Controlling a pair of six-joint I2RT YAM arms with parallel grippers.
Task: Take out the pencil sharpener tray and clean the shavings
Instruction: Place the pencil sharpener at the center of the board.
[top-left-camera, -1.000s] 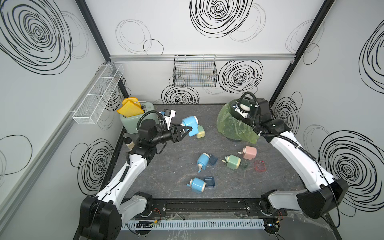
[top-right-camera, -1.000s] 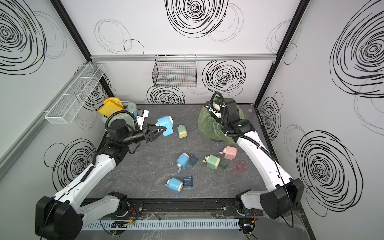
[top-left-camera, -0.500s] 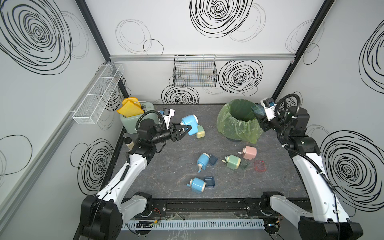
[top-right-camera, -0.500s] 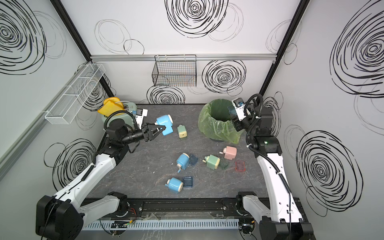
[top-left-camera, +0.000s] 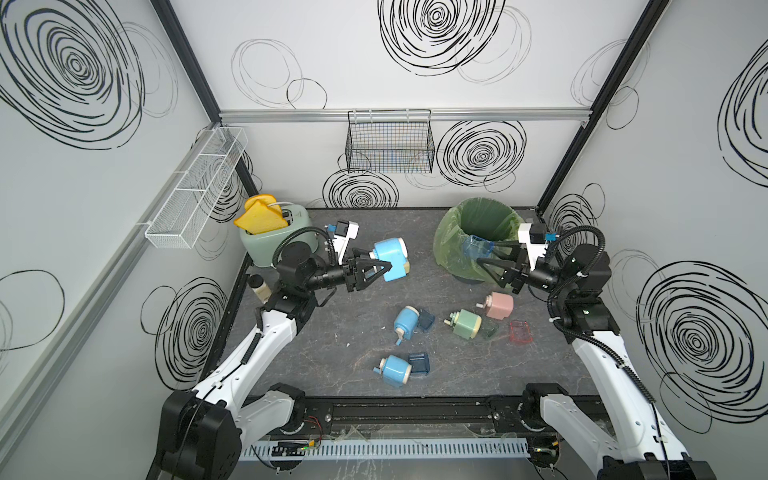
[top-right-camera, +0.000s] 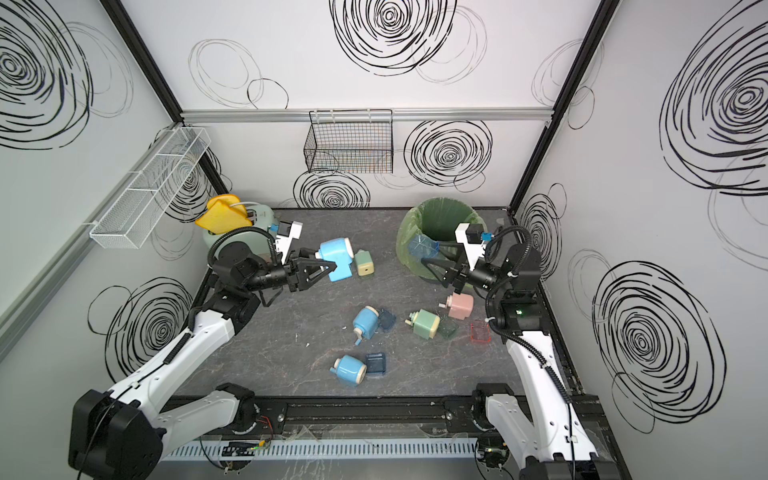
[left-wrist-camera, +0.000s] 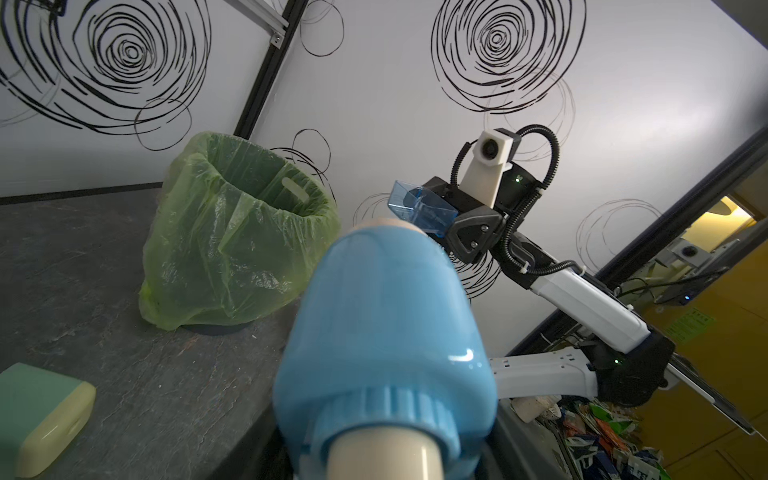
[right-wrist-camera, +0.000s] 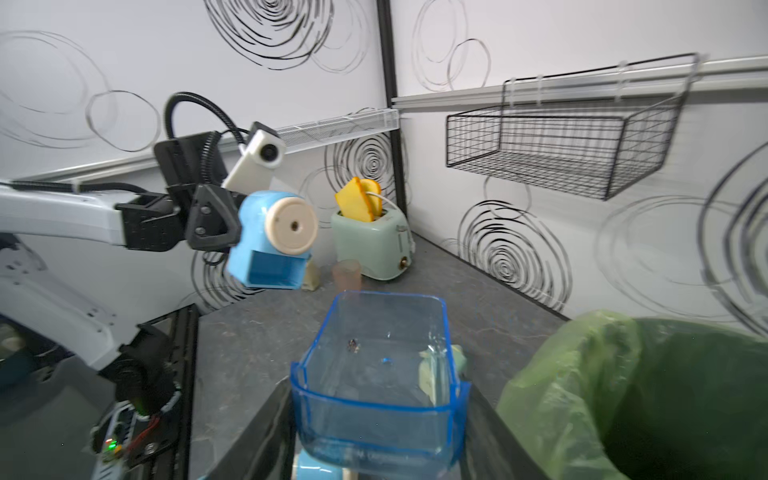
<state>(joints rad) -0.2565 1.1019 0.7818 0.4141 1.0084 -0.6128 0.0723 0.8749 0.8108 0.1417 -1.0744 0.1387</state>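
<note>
The left tool (top-left-camera: 384, 262) is clenched on a blue pencil sharpener (top-left-camera: 395, 254) and holds it in the air above the back-left part of the desk (top-left-camera: 324, 332). In the right wrist view, the sharpener's cream front disc and the hollow tray slot beneath it face the right arm.

The right tool (top-left-camera: 485, 255) grasps the clear blue tray (top-left-camera: 476, 248), with its fingers (right-wrist-camera: 253, 440) on either side of the tray's near end. The tray hangs in the air just beside the bin (top-left-camera: 451, 249), on the side nearer the robot's base. The left wrist view shows it off to the side of the bin's mouth, not above it. The bin is lined with a green bag and stands at the back-right of the desk. In the right wrist view the tray's hollow side faces the camera, and a few small specks sit on its floor.

A yellow-green sharpener (top-right-camera: 363, 264) lies on the desk just beside the raised one. 4 more lie nearer the front, each with a loose tray next to it:
- a middle blue sharpener (top-left-camera: 405, 324)
- a front blue sharpener (top-left-camera: 395, 370)
- a green sharpener (top-left-camera: 465, 323)
- a pink sharpener (top-left-camera: 498, 305)

A toaster (top-left-camera: 274, 245) with yellow toast stands in the back-left corner, and a wire basket (top-left-camera: 390, 145) hangs on the back wall.
</note>
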